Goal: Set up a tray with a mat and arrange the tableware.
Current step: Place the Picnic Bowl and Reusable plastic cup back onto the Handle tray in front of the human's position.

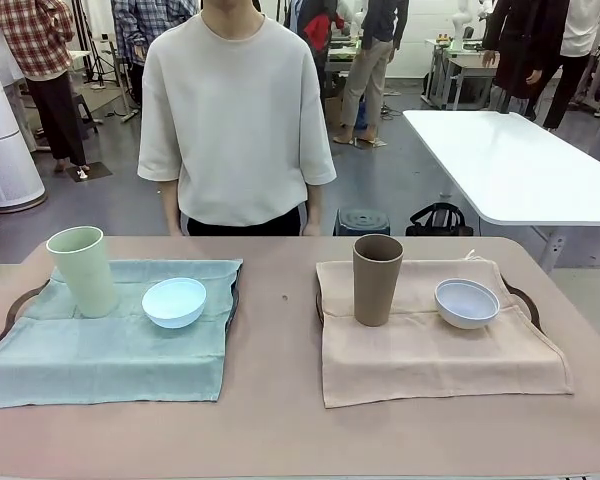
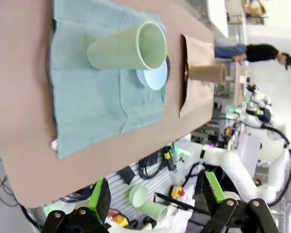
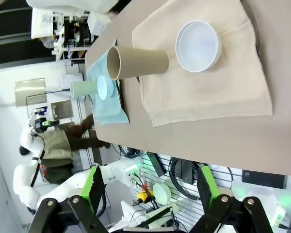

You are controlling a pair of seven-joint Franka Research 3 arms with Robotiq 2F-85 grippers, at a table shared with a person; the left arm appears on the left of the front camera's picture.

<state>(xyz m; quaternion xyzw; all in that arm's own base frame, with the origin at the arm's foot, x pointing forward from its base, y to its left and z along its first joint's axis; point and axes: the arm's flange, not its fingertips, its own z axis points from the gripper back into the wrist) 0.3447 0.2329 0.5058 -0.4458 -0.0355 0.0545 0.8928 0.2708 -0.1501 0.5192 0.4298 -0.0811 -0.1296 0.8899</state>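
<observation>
Cloth covers both trays: a pale teal linen mat (image 1: 105, 335) is draped over the dark oval tray (image 1: 18, 303) on the robot's left, and a beige linen mat (image 1: 435, 340) over the matching dark tray (image 1: 525, 300) on the right. On the teal mat stands a tall pale green handleless tumbler (image 1: 83, 270), with a small light blue round bowl (image 1: 174, 301) just beside it toward the middle of the table. On the beige mat a tall matte brown tumbler (image 1: 376, 280) stands upright, a small bluish-white round bowl (image 1: 467, 302) near it on the outer side.

To my eye the job looks finished or nearly so: 2 trays, 2 mats, 1 tumbler and 1 bowl on each. What might be left is tidying, since both mats hang past the tray edges toward the robot and the beige one has a crease across it.

Both tools are back off the table. The left gripper (image 2: 155, 201) has its jaws spread wide with nothing between them, and the right gripper (image 3: 148, 194) likewise gapes empty.

A person in a cream short-sleeved top (image 1: 235, 110) stands at the far edge of the brown tabletop (image 1: 280, 410), arms down, not reaching in. A white table (image 1: 520, 165) stands behind to the right. Nothing blocks either tray.
</observation>
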